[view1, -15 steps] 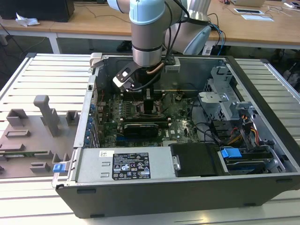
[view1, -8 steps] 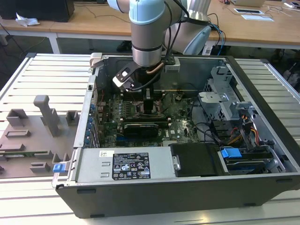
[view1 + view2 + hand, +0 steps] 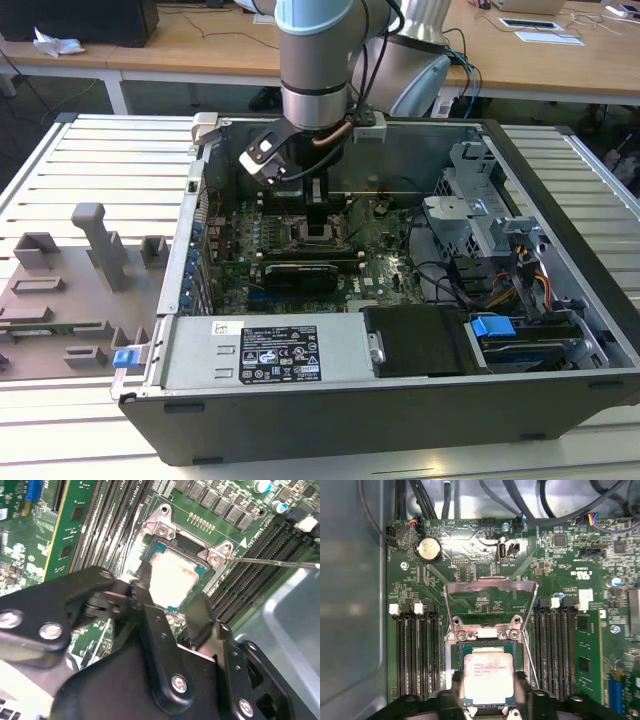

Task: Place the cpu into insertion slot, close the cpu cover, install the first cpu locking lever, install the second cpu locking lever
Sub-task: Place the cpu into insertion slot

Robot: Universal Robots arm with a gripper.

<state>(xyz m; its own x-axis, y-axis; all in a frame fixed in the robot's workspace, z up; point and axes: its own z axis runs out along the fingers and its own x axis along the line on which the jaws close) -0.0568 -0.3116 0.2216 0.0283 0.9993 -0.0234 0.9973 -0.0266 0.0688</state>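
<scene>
Gripper (image 3: 489,681) pinching cpu (image 3: 487,672) in insertion slot (image 3: 485,636) | cpu cover (image 3: 490,586) raised | memory slots (image 3: 415,655) flanking both sides

Exterior view: bright, even room light from above, and I note soft shadow inside the computer case (image 3: 400,160) beneath the arm. First wrist view: glare washes the motherboard (image 3: 560,570) pale beside the coin cell (image 3: 428,549). Second wrist view: cpu (image 3: 170,575) blooms white, and the tool (image 3: 172,594) sits dark but in focus.
</scene>
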